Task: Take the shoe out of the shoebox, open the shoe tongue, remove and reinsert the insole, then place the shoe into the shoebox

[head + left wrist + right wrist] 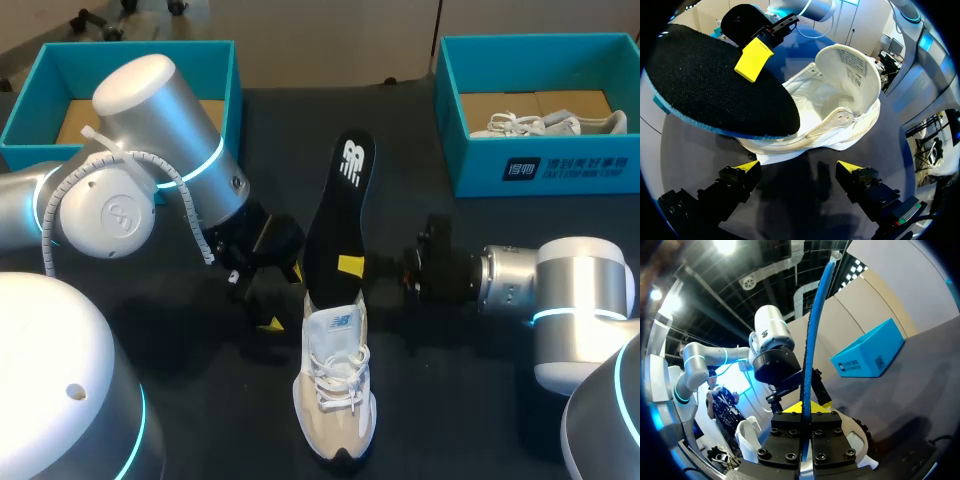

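Clamped between the right fingers (350,266), 1 yellow pad on each face: the black insole (338,200), standing on end with its lower tip at the collar of the shoe (335,385). Likely light, thin and floppy, so prone to bow or fold if pushed from high up; best gripped low, near the end going in, flat across both faces. Resting sole-down on the tabletop (220,420), just ahead of the left fingers (746,169): the shoe, with those fingers spread wide and touching nothing. Soft upper, probably a stiffer heel cup, and light enough to skid under a push; worth pinning at the heel or side wall while sliding the insole home. Well apart, beyond the left arm: the teal shoebox (150,46). Seen only from the left wrist: pale footbed bare, insole hanging over the opening, all masked from overhead by the insole itself. Seen only from the right wrist: insole edge-on, a thin line rising straight from the closed fingers. Seen only from overhead: the full length of the insole.
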Robot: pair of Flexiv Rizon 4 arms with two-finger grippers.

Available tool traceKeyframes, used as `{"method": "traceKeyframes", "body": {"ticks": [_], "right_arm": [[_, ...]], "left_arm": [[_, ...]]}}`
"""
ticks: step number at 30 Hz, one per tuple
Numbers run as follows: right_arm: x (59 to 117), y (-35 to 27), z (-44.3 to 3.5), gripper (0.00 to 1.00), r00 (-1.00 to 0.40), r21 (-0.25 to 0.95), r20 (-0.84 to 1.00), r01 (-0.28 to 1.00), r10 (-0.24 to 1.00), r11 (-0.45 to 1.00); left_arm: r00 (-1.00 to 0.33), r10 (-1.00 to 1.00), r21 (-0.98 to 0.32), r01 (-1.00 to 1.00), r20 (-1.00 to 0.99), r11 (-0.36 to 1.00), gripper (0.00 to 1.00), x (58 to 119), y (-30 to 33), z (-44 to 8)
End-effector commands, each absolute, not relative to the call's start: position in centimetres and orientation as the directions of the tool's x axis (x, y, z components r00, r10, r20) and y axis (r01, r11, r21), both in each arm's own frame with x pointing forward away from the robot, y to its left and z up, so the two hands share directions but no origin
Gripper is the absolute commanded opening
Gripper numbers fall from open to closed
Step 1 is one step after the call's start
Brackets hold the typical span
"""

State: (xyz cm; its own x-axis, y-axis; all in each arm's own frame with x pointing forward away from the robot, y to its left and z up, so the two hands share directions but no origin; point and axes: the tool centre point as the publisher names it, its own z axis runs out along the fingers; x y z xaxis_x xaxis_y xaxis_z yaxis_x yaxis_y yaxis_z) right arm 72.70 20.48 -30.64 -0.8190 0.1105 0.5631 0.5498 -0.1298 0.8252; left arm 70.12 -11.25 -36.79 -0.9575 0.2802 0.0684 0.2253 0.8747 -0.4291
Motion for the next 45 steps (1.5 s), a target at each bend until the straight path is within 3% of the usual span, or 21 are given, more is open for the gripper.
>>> {"method": "traceKeyframes", "body": {"ticks": [1, 45], "right_arm": [[72.3, 20.5, -30.8, 0.0, -0.814, 0.823, 0.567, 0.552, 0.13, -0.131], [70.8, 20.6, -33.4, 0.0, -0.759, 0.773, 0.634, 0.622, 0.148, -0.122]], "left_arm": [[-0.958, 0.279, -0.425, 0.226, 0.067, 0.876, 1.0, 70.1, -11.3, -36.7], [-0.958, 0.279, -0.425, 0.226, 0.067, 0.876, 1.0, 70.1, -11.3, -36.7]]}}
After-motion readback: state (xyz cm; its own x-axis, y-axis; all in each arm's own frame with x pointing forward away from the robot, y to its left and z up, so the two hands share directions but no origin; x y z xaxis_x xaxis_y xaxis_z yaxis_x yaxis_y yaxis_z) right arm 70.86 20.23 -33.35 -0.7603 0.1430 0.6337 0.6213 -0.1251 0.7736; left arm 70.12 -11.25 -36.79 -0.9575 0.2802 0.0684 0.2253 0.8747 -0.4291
